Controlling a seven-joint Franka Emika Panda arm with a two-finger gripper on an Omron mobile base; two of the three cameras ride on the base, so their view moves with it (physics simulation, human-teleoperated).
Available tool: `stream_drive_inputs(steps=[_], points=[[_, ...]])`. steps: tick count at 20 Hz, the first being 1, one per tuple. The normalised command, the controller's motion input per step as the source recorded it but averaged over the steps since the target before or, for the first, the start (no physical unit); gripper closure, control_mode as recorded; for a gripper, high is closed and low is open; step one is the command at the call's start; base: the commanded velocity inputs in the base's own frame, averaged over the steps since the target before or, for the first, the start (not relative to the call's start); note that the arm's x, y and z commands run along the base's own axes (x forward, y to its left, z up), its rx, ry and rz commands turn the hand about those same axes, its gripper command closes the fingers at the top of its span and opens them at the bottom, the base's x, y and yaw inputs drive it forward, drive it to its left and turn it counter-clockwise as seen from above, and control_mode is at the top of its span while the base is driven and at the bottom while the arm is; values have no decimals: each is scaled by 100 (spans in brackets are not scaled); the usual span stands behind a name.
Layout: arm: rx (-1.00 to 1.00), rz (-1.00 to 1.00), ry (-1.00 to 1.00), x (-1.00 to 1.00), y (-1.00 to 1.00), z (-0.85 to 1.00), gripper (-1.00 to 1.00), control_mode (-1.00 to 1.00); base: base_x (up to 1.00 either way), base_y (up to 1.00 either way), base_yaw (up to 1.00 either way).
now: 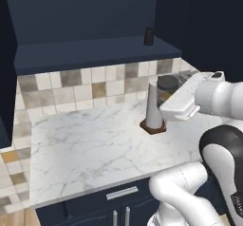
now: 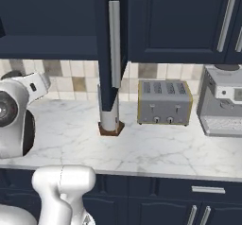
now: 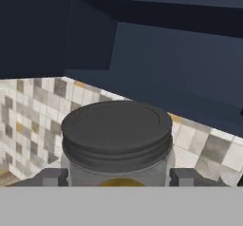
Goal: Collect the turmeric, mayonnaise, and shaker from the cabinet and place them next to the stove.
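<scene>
Progress looks partial, perhaps a third of the way. The dark navy wall cabinet [image 1: 95, 54] stands with its door swung out, the long silver bar handle [image 2: 114, 43] edge-on in the right base view. The white marble counter [image 1: 85, 149] below carries a white paper towel roll on a brown base [image 1: 154, 110], a silver four-slot toaster [image 2: 164, 102] and a grey coffee machine [image 2: 221, 101]; none of these belongs to the task. No stove can be seen from here, so nothing can be judged as delivered beside it.

The small glass jar of mayonnaise with its dark ridged lid [image 3: 117, 127] sits between the two dark finger tips of the pincer [image 3: 117, 177], a sliver of orange label showing under the lid. The fingers stand at either side of the glass, seemingly clamped on it, with the jar carried in the air below the cabinet and above the counter, in front of the tiled wall. The small slim all-black shaker [image 1: 148, 36] waits on the cabinet shelf, near its right end. The turmeric I cannot place.

So, by my reading, the mayonnaise is in transit, while the shaker is left to fetch.

No brand, label or writing is legible anywhere.
</scene>
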Motion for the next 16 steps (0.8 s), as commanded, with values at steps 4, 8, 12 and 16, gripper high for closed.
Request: stream_drive_inputs(steps=[4,8,12,16], points=[[-2,3,0,-62,0,-43,100,-100,0,0,0],[0,0,0,-46,0,-28,100,100,-50,-10,0],[0,0,0,0,0,0,100,100,-93,-46,-1],[0,0,0,0,0,0,100,100,-63,-93,-5]])
